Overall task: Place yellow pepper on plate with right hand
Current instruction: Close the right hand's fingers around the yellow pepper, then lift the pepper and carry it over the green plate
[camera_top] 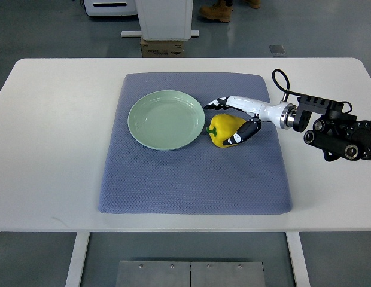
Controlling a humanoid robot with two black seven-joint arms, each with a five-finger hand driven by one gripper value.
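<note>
Yellow pepper (224, 129) lies on its side on the blue-grey mat (191, 173), green stem pointing toward 9 o'clock. It sits just beside the plate (166, 119), at the plate's 3 o'clock, close to the rim; whether the two touch cannot be told.

Right hand (233, 119) is at the pepper, arm entering from the picture's right edge. White fingers (248, 130) with dark tips curl round the fruit: one group is at its near side toward 5 o'clock, another reaches across the far side toward 11 o'clock, tips close to the plate's rim. Hand open around the pepper, which rests on the mat.

Plate pale green, round, nothing in it, on the mat's upper left part.

Mat lies centred on a white table (48, 149). Black wrist and forearm assembly at the table's 3 o'clock edge, a cable loop above it.

Beyond the table at 12 o'clock: a white pedestal base, a cardboard box (163, 48), and a person's boots (216, 11) on grey floor.
</note>
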